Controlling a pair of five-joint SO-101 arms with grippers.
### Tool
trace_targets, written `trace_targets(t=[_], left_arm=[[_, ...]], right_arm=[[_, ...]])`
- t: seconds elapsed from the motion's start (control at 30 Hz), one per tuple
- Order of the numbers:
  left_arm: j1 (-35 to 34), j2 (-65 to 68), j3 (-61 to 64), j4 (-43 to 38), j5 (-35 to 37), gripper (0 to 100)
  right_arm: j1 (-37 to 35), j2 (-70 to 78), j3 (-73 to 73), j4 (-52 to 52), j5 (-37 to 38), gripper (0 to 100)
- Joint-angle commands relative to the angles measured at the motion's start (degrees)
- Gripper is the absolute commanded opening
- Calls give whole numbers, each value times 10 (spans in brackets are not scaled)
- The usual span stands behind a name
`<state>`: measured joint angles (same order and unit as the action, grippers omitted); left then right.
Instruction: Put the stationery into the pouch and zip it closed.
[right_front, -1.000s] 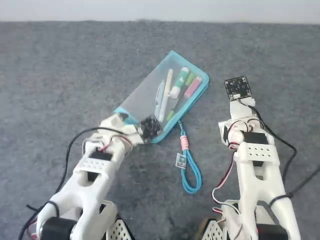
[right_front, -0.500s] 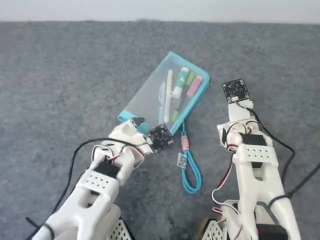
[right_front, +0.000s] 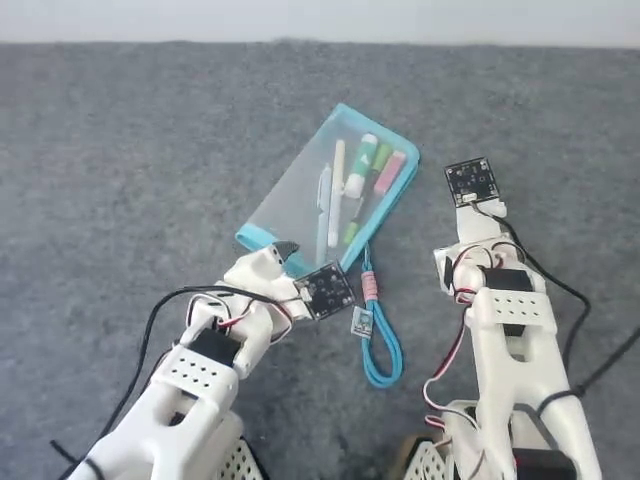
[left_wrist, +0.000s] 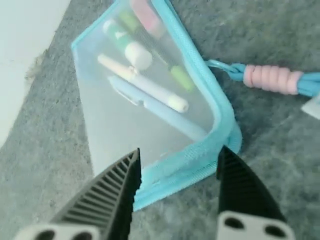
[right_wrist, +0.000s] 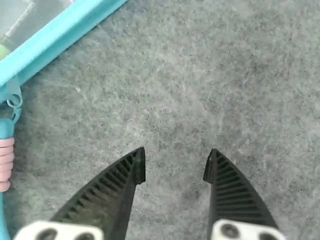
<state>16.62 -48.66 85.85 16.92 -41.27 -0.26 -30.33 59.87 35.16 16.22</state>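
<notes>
Just off the pouch (left_wrist: 116, 125) corner, left fingers (left_wrist: 114, 192) stand apart

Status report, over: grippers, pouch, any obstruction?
Left gripper open at near end of pouch. Right gripper open over carpet beside it. Pens inside; zip unclear. Strap loose between arms, nothing blocking.

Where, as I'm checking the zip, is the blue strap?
High view: the blue strap lies between the left arm and right arm, running from the pouch's near edge.
</notes>
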Motion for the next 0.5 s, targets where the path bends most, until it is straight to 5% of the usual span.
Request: trace_targets(t=[0.0, 0.47], left_arm=[[2, -22, 3, 4, -74, 228], [-33, -26, 24, -80, -171, 257]], right_arm=[[-2, -25, -3, -7, 7, 191], [-3, -25, -3, -8, 4, 191]])
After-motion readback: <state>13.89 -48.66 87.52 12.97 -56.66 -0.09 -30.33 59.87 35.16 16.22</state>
